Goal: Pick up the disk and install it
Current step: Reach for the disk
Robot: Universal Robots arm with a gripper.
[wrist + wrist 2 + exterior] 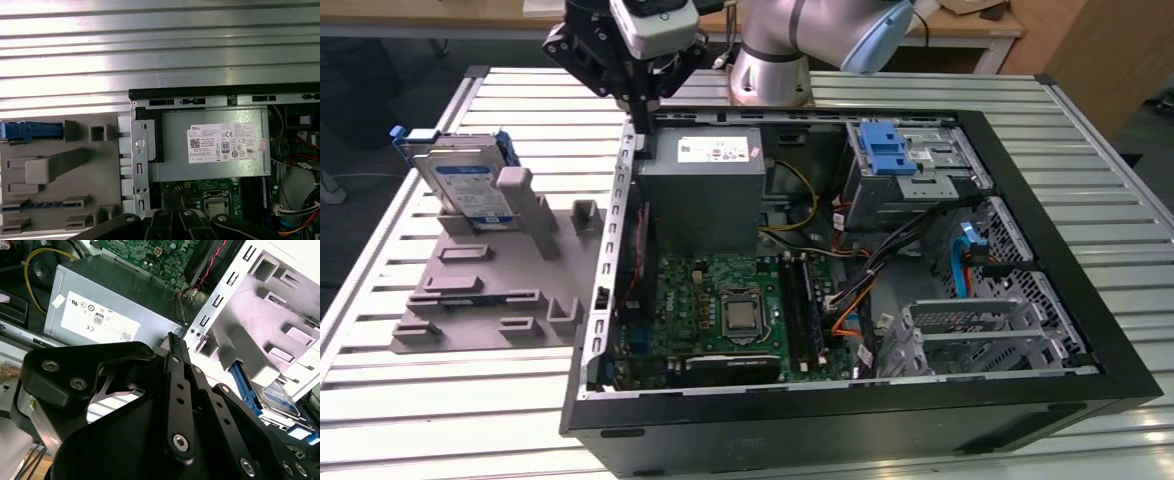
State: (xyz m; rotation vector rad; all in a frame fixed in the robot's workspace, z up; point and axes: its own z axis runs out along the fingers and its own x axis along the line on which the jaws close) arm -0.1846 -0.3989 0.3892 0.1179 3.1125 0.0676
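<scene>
Closest in, in the second wrist view: black metal linkage of the pincer (173, 338), tips drawn together, nothing between them. Hangs in the exterior view (640, 115) over the rear wall of the open black tower computer case (854, 440), just above a corner of the large grey power-supply box (700, 180). No contact with either, so far as can be told.

Off toward the exterior view's left, well apart from the pincer: the flat silver disk in its blue plastic carrier (460, 185), standing on edge in a slot of the grey moulded fixture plate (480, 275), upon the slatted aluminium bench (440, 400). Not yet lifted.

Judged as the very start of the pick, with no reach for the disk made. Calls for spreading the tips, crossing to the fixture and closing on the disk's upper edge without knocking the grey posts (520, 200) beside it. For the fitting, probably a line-up with the metal drive cage (941, 150) in the case's far corner.

Hard to make out: lower part of the disk, masked by the posts. Seen edge-on in the first wrist view as a blue strip (30, 131). Intended bay unclear.
</scene>
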